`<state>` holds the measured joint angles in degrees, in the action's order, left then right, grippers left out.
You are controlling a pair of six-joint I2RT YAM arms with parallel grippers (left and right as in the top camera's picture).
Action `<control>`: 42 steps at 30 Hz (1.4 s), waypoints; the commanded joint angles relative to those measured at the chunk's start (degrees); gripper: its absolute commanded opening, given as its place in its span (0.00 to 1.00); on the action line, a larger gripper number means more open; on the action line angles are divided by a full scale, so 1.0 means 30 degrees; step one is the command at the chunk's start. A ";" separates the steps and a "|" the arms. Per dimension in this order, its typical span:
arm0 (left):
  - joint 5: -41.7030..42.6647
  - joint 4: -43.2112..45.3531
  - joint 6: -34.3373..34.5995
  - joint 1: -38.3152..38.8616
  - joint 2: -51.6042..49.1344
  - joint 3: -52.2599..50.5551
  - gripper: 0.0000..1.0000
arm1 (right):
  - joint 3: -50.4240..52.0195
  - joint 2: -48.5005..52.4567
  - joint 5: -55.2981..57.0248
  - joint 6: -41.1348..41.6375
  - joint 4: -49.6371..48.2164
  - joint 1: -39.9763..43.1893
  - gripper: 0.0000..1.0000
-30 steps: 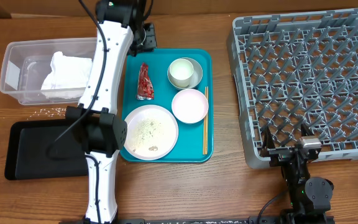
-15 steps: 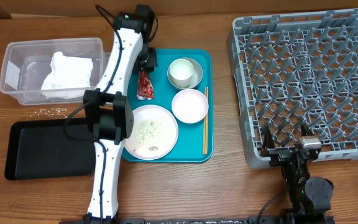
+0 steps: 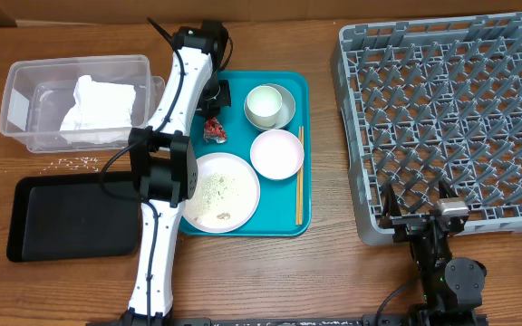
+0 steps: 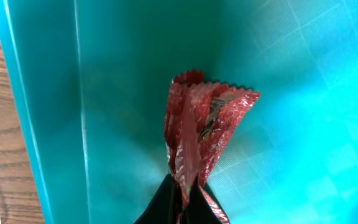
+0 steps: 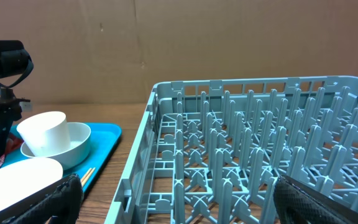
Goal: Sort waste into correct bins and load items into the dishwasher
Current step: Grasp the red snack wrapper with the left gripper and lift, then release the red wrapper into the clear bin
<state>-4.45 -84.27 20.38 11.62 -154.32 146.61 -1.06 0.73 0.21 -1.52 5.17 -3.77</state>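
Pinching the red wrapper [image 4: 204, 124] by one end, my left claw [image 4: 183, 198] is pressed together at the teal tray's [image 4: 117, 74] left side. The wrapper's long axis runs straight out from the tips. The clear tub [image 3: 25, 81] lies just beyond that edge on the worktop [image 3: 62, 290], so I judge the carry goes left. My right claw [image 3: 418, 217], spread, sits well apart.

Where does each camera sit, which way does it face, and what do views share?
Overhead: above the table, facing straight down; teal tray, dish rack, left arm, right arm.
Left wrist: close over the tray, facing down; the left tool pinches the red wrapper.
Right wrist: low beside the rack, facing level across it toward a cardboard wall; fingers of the open right tool at bottom corners.
Shared: overhead and left wrist show the wrapper; overhead and right wrist, the white cup.
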 commanded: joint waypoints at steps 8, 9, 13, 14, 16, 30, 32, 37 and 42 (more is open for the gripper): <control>0.0284 -0.1107 0.0189 -0.0109 0.1668 0.2973 0.04 | 0.0197 -0.0189 -0.0080 -0.0007 -0.0124 0.0087 1.00; -0.0066 -0.1049 0.0707 -0.0175 0.2186 0.3366 0.04 | 0.0197 -0.0189 -0.0087 -0.0007 -0.0124 0.0087 1.00; -0.2353 -0.0765 0.3643 -0.0809 0.4197 0.4291 0.04 | 0.0197 -0.0189 -0.0080 -0.0007 -0.0124 0.0087 1.00; -0.3053 -0.0729 0.4656 -0.1086 0.4656 0.4350 0.04 | 0.0197 -0.0189 -0.0080 -0.0007 -0.0124 0.0087 1.00; -0.3927 -0.0758 0.6666 -0.1705 0.5297 0.4350 0.04 | 0.0197 -0.0189 -0.0087 -0.0007 -0.0124 0.0087 1.00; -0.4007 -0.2331 1.5023 -0.7512 0.4816 0.4291 0.11 | 0.0197 -0.0189 -0.0080 -0.0007 -0.0124 0.0087 1.00; -0.4007 -0.2404 1.5001 -0.8000 0.4685 0.4291 0.20 | 0.0197 -0.0189 -0.0087 -0.0007 -0.0124 0.0087 1.00; -0.4022 -0.2841 1.4739 -0.8896 0.4605 0.4291 0.56 | 0.0197 -0.0189 -0.0087 -0.0007 -0.0124 0.0087 1.00; -0.3993 -0.3045 1.3202 -0.9245 0.4605 0.4291 0.59 | 0.0197 -0.0189 -0.0080 -0.0007 -0.0124 0.0087 1.00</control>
<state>-15.29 -93.17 62.43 -15.81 -140.00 159.68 -1.06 0.73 0.21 -1.52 5.17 -3.77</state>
